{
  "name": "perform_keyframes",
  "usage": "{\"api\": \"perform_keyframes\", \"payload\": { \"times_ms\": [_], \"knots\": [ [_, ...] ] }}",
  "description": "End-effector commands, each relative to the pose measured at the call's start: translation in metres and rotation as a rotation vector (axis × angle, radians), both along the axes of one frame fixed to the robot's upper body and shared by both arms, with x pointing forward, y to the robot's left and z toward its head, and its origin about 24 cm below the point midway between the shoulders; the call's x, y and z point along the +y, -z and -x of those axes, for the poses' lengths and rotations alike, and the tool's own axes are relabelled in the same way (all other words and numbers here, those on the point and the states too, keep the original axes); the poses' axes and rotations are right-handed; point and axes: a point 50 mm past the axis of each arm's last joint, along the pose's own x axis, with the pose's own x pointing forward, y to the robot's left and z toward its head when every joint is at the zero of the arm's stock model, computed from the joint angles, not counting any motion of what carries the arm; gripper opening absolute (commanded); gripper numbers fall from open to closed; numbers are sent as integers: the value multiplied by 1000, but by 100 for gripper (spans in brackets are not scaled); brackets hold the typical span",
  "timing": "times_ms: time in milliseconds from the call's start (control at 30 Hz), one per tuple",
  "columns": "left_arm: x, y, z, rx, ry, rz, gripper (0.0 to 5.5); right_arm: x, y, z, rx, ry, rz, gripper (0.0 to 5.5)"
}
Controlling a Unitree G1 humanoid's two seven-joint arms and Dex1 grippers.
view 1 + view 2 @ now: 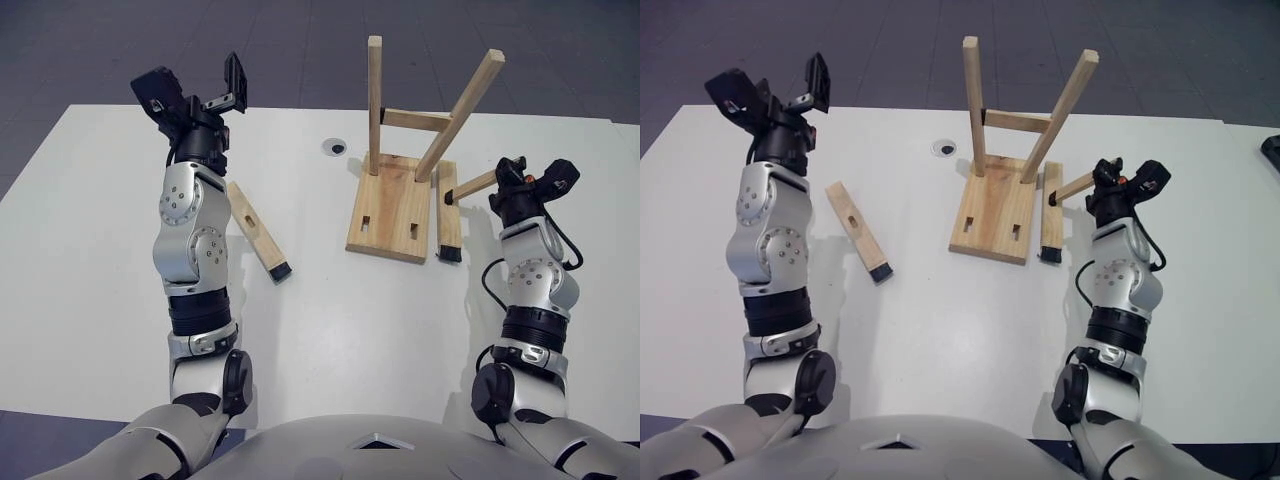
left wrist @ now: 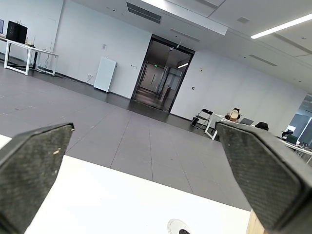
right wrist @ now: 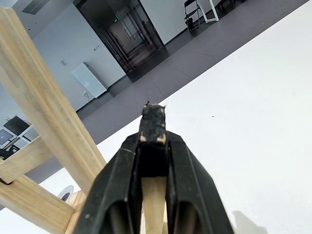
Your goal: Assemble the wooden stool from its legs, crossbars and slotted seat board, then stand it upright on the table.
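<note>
Right tool: the right gripper (image 3: 153, 146), at the right of the head views, is pinched tight on a short pale wooden bar (image 1: 472, 185) with a dark far end.
Bar's axis: it slopes from the gripper down toward picture-left and ends at a black-capped pale wooden leg lying flat (image 1: 449, 225).
Key relation: the lying leg runs up and down the frame, just beside the right edge of the slotted rectangular wooden seat board (image 1: 392, 212), so bar and leg meet crosswise. I cannot tell whether the bar's end is seated in the leg or only touching it.
Seat board: it lies flat on the white table (image 1: 100, 250), centre-right. Two pale legs (image 1: 375, 95) rise from its far end, joined by a crossbar (image 1: 412, 119). The two slots near its lower edge look unfilled.
Left tool: the left gripper (image 1: 196, 86), in the upper left, is spread wide and holds nothing.
Spare part: a second loose black-capped leg (image 1: 256, 230) lies to the lower right of that gripper. Its long axis runs diagonally, with the cap at the lower right.
Nearer arm: the left arm is nearer the spare leg, and the right arm is nearer the bar and the lying leg.
Judgement: the next step likely joins bar and leg, which needs the bar's end lined up square to the leg.
</note>
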Motion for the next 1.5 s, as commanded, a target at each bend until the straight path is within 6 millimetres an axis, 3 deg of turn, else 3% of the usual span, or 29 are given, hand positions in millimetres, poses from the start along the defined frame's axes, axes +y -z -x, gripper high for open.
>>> {"api": "perform_keyframes", "payload": {
  "times_ms": [33, 233, 500, 667, 900, 1200, 1267, 1500],
  "knots": [
    [-1, -1, 0, -6, -7, -25, 540, 1, -10, -5, -2, -20, 49, 43],
    [-3, 0, 3, -4, -19, -51, 540, 9, -14, -5, 61, -55, 193, 43],
    [-10, -1, 8, 3, -19, -69, 540, 10, -13, -2, 195, 6, 237, 43],
    [-13, -5, 12, 5, -24, -79, 540, 27, -7, 2, 241, -39, 370, 43],
    [-22, -7, 16, 15, -16, -79, 540, 49, 30, 17, 276, -89, 415, 43],
    [-23, -4, 16, 28, -17, -84, 540, 31, 125, 86, 494, -134, 535, 43],
    [-22, -5, 16, 28, -13, -89, 540, 33, 126, 85, 485, -134, 530, 43],
    [-23, -9, 12, 22, -7, -92, 540, 33, 96, 54, 356, -102, 524, 43]
  ]
}}
